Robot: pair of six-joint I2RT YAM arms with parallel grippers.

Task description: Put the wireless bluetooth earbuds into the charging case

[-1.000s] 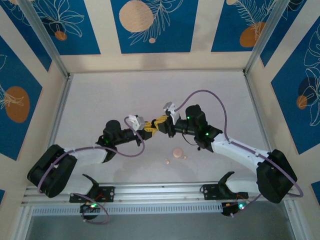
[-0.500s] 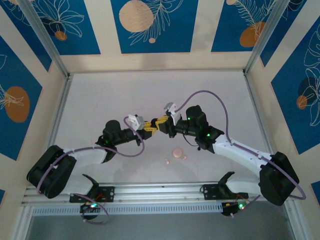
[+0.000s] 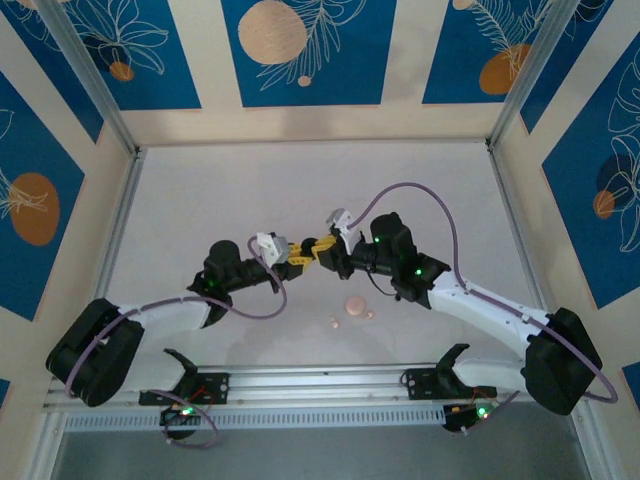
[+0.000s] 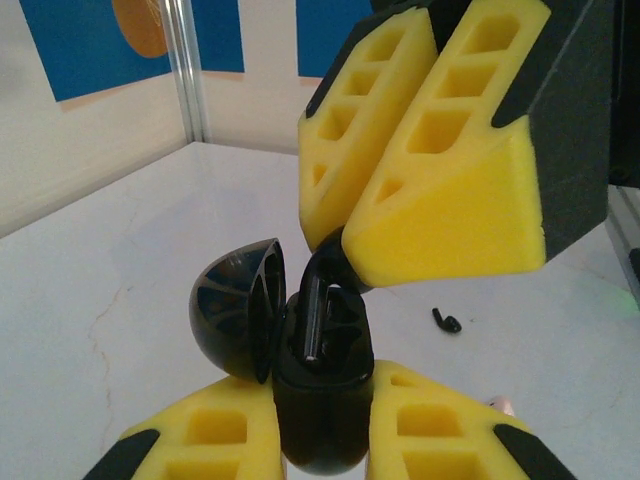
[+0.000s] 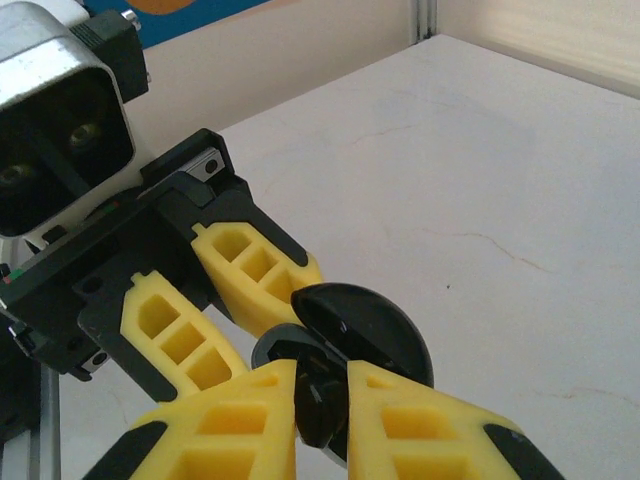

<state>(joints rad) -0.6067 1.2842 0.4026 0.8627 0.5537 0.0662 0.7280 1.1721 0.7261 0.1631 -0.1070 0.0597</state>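
Left wrist: clamps open round black charging case (image 4: 322, 385) in left hand (image 4: 320, 425), pinches black stemmed earbud (image 4: 324, 285) in right hand (image 4: 338, 250) at case's 12 o'clock; spare black bud (image 4: 446, 320) on white surface (image 4: 120, 280), 3 o'clock.

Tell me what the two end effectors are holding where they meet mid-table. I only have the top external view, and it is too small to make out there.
Observer: In the left wrist view, the left end effector is clamped on a black charging case, its lid hinged open.
Operator: And the right one?
Observer: The right end effector pinches a black earbud right at the case's open mouth. I cannot tell whether it is seated.
Operator: Any other black bud around?
Observer: Yes, a second black earbud lies loose on the table beyond the case.
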